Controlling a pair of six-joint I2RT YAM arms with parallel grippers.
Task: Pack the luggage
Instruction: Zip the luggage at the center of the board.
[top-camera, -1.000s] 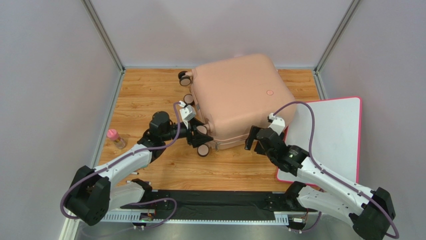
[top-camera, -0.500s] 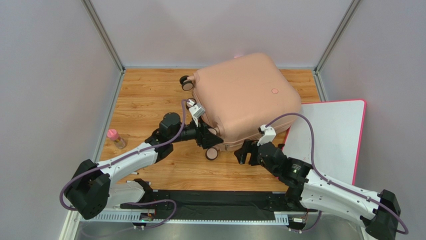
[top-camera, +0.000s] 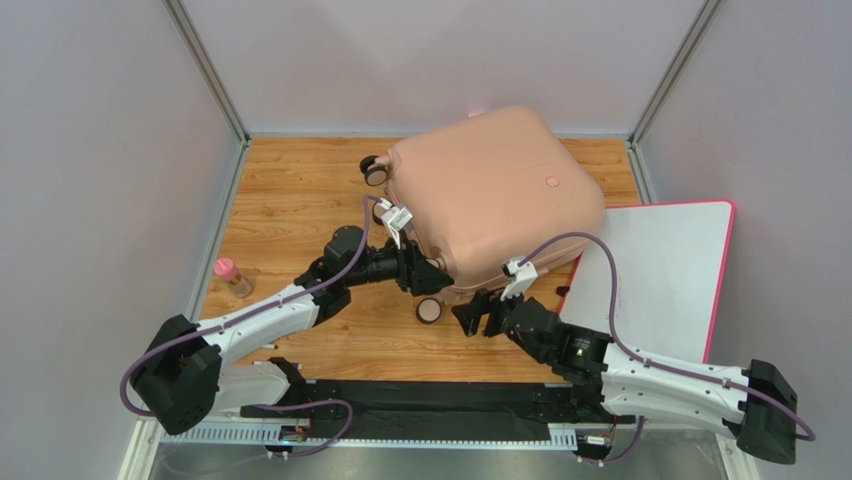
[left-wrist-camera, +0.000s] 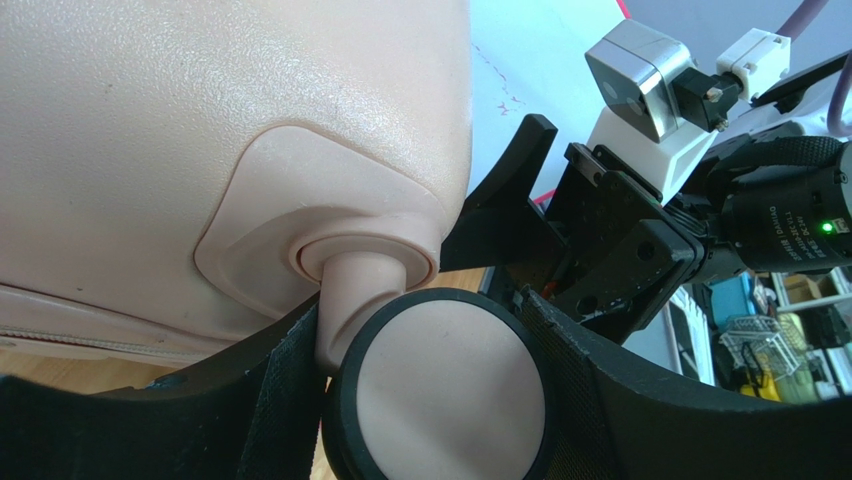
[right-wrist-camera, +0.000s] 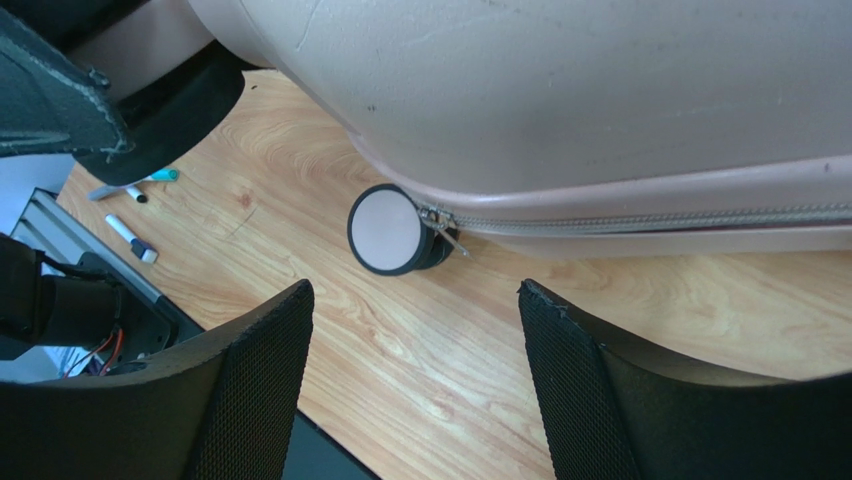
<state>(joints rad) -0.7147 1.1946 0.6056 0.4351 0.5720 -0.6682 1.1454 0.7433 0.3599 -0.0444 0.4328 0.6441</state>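
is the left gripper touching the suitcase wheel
Touching. The left wrist view shows the left gripper closed on the luggage's caster wheel, with both fingers against its rim and no gap.

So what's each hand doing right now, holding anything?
Left hand: closed on a caster wheel of the luggage.
Right hand: open, holding nothing.

No legible txt. Small white print on black motor housing (left-wrist-camera: 790, 215), 3 o'clock in left wrist view: too blurry. Round emblem (top-camera: 549, 182) on luggage (top-camera: 480, 210): unreadable.
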